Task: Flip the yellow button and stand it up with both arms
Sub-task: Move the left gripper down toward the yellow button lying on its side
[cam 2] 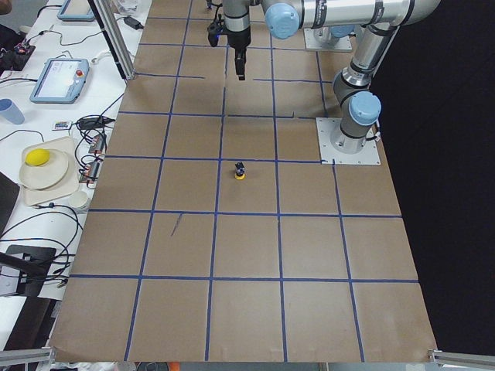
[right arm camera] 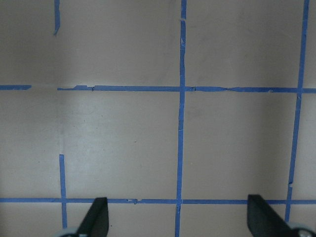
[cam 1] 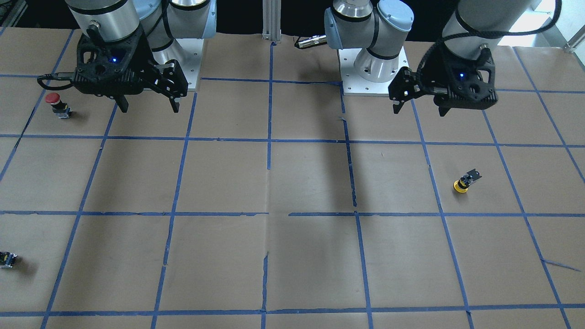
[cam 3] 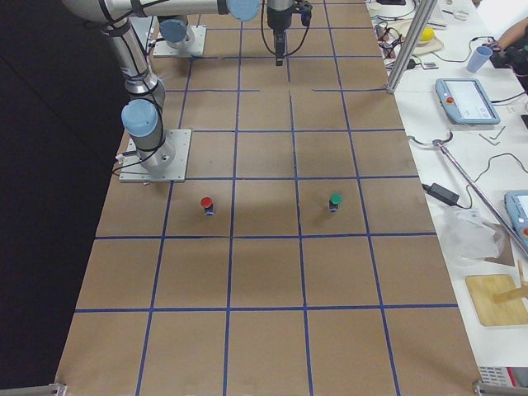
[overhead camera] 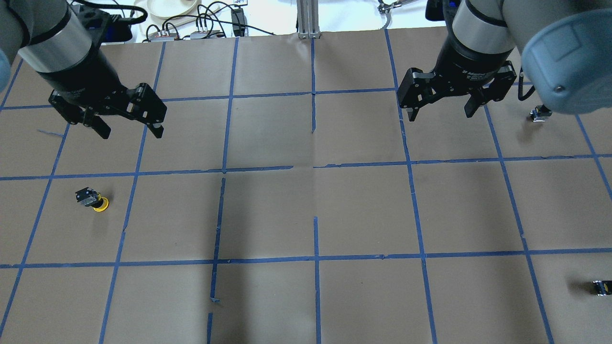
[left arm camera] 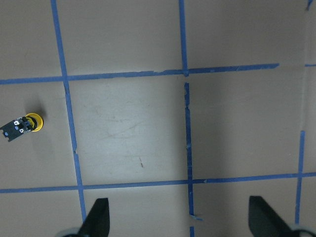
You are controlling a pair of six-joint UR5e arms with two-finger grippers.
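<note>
Two hands hover wide open and empty over the desk [overhead camera: 306, 215]: left hand [overhead camera: 130, 134] and right hand [overhead camera: 440, 115]. The yellow button [overhead camera: 93, 199] rests on the left arm's side, cap touching the desk, well apart from both.

My counter [cam 1: 311, 183] is brown paper crossed by a blue tape grid [cam 1: 269, 139]. In the right-end view a red-capped button [cam 3: 207, 205] stands upright, with a green-capped button [cam 3: 335, 201] well apart at its 3 o'clock. In the left-end view a side bench [cam 2: 46, 108] holds a plate [cam 2: 48, 176] carrying something yellow [cam 2: 36, 158], and a tablet [cam 2: 60, 79] lies at the plate's 12 o'clock.
</note>
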